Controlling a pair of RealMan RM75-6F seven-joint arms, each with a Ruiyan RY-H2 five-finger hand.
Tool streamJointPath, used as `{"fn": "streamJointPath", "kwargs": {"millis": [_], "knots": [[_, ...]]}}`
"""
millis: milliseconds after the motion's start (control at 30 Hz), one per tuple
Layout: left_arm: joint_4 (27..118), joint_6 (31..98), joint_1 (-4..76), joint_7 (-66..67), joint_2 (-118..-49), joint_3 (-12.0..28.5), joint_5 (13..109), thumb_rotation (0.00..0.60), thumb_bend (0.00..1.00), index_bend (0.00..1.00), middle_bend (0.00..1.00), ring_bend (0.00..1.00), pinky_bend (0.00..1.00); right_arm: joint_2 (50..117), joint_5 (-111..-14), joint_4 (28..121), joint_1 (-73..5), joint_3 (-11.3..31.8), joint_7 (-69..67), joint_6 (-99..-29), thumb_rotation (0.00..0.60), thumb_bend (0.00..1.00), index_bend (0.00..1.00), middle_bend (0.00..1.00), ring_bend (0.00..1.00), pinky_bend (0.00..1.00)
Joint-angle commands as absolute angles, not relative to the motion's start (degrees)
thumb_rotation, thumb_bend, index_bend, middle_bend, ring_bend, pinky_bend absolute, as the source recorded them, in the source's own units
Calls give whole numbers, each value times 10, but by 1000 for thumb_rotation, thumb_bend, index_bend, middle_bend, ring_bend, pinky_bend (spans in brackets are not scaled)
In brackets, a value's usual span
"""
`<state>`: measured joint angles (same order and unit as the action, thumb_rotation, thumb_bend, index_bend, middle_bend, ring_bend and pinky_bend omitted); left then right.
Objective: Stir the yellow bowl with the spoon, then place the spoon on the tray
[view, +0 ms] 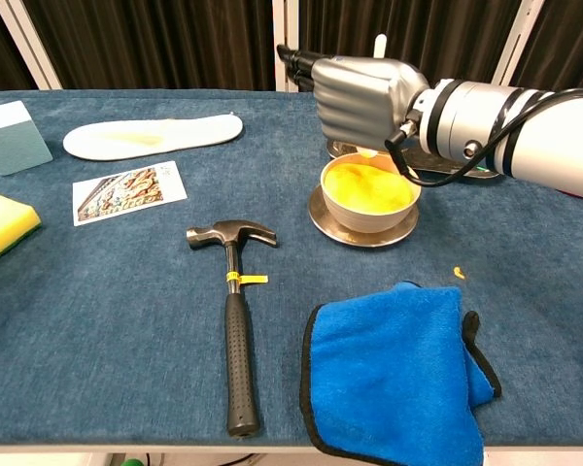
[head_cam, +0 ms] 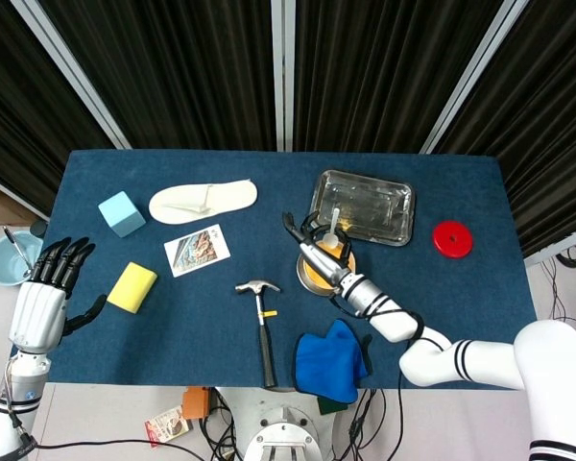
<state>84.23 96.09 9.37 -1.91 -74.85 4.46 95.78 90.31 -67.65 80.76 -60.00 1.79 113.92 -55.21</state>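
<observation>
The yellow bowl [view: 369, 194] stands on a metal saucer [view: 330, 225] at mid-table, filled with yellow contents [head_cam: 320, 274]. My right hand [view: 360, 95] hovers just above its far rim and grips the white spoon [head_cam: 333, 226], whose handle sticks up above the hand [view: 380, 47]. The spoon's bowl end shows just below the hand, at the bowl's far rim. The metal tray [head_cam: 363, 206] lies just behind the bowl, also seen as a strip [view: 466, 172] in the chest view. My left hand [head_cam: 44, 293] hangs open off the table's left edge, holding nothing.
A hammer [view: 235, 320] and a blue cloth [view: 396, 369] lie near the front edge. A picture card [view: 126, 192], white insole [view: 154, 136], light-blue block [view: 14, 137] and yellow sponge [view: 2, 225] sit to the left. A red disc [head_cam: 452, 238] lies at the right.
</observation>
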Motion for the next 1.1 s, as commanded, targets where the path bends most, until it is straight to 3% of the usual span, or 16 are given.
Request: {"fn": "streamJointPath", "kwargs": {"millis": [33,767,1100], "knots": [[843,959,95,-19,-748,45,958,600,237,108,114,79,126,907,-678,808,-601,15,1135,-562,600,538,809,343,75,0],[841,956,99,-18,-753,46,958,600,237,108,114,79,126,926,-689,789,-599,-7,1069,-581,600,539,823,343,77,0],[840,954,99,-18,-754,46,957,600,238,108,114,78,126,943,-656,772,-577,8,1050,-617,600,538,845,350,77,0]]}}
